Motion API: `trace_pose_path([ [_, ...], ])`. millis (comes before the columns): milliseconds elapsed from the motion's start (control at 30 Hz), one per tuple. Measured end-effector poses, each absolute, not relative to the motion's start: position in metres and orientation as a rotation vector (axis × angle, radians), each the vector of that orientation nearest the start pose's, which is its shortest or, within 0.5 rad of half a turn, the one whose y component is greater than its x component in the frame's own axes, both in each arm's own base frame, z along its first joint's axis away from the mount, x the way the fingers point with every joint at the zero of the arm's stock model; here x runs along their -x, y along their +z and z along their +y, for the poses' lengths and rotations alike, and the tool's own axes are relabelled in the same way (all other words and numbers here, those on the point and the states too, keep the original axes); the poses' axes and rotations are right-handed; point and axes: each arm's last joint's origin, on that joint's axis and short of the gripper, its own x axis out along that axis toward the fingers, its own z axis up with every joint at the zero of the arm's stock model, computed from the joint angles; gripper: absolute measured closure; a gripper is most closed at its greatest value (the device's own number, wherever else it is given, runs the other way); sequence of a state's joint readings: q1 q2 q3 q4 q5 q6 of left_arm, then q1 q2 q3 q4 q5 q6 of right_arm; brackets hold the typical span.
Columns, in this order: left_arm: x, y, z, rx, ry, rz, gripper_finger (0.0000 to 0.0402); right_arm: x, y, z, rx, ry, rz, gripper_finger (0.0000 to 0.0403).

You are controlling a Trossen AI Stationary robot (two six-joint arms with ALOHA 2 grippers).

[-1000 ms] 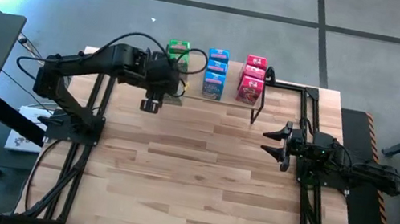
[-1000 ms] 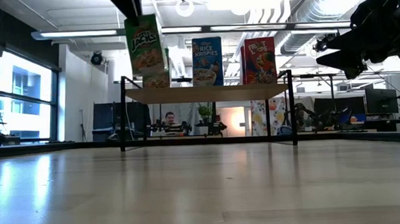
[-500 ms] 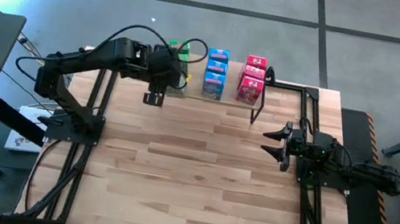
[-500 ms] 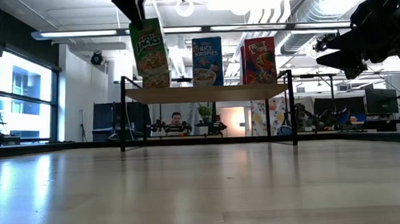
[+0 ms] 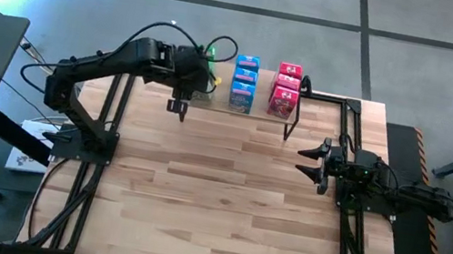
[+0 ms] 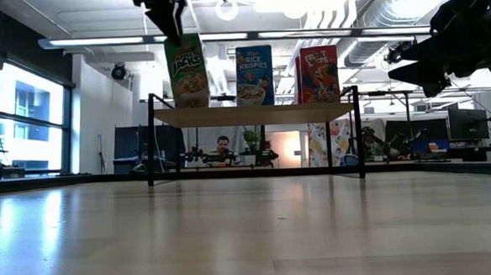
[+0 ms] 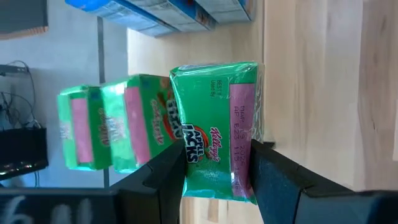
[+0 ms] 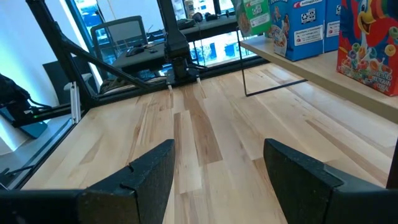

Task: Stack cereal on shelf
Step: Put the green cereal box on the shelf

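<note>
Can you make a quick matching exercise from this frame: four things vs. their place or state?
Things:
1. green cereal box
2. blue cereal box
3. red-pink cereal box
4. right gripper

Places or states:
A. standing at the middle of the shelf
B. open, holding nothing, over the table's right side
C. held from above by the left gripper at the shelf's left end
D. standing at the shelf's right end

Pairs: 1-C, 2-A, 3-D, 4-B
</note>
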State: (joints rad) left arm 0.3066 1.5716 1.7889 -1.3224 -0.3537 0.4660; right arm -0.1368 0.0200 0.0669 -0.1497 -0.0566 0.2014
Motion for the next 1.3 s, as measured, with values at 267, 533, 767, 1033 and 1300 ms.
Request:
trace_pose_path([
  [267, -0.274, 0.388, 0.105, -0.419, 0.315, 1.281, 0.0247, -0.093, 0.170, -0.011, -0.211, -0.090, 0.094, 0.0164],
  [533, -0.277, 0.383, 0.110, -0.414, 0.314, 1.302, 0.0247, -0.093, 0.170, -0.011, -0.211, -0.090, 0.094, 0.0164],
  [767, -0.278, 0.384, 0.111, -0.427, 0.307, 1.300, 0.0247, -0.093, 0.170, -0.011, -0.211, -0.090, 0.094, 0.0164],
  [1033, -0.282, 0.379, 0.114, -0.419, 0.304, 1.308, 0.0247, -0.093, 0.170, -0.011, -0.211, -0.090, 0.094, 0.0164],
  [1300, -0.282, 0.379, 0.114, -0.400, 0.316, 1.305, 0.0247, -0.093, 0.170, -0.011, -0.211, -0.090, 0.094, 0.0164],
])
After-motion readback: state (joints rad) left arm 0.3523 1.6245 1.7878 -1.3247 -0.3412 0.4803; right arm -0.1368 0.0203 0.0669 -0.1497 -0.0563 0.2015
